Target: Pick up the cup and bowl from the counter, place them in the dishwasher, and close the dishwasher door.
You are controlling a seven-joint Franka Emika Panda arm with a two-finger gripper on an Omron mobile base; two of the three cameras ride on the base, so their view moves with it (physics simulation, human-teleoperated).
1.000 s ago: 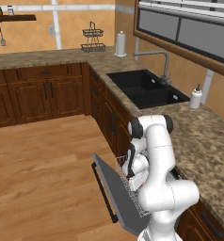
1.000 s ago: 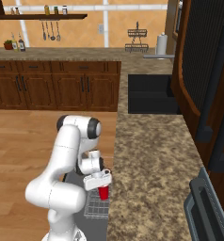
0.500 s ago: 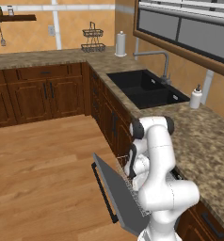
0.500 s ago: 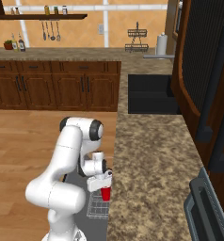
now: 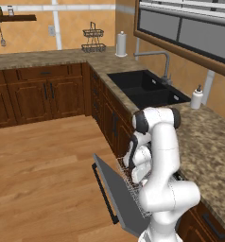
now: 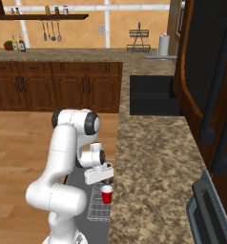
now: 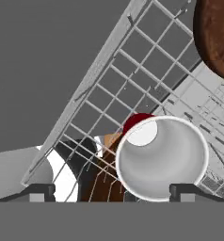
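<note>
1. The gripper [image 7: 112, 190] has its jaws wide apart, drawn back above the cup [image 7: 162, 157], not clamping it.
2. One cup stands upright in the rack [image 6: 97, 207] of the dishwasher; I judge it placed.
3. One bowl [image 7: 215, 35] sits just beside it in the rack.
4. The one door [image 5: 119, 201] hangs open; closing it remains.

bowl [image 7: 216, 37] cut by the hand view's edge, dishwasher door [image 5: 118, 196] partly behind the arm — cup [image 6: 107, 194] rim visible
</note>
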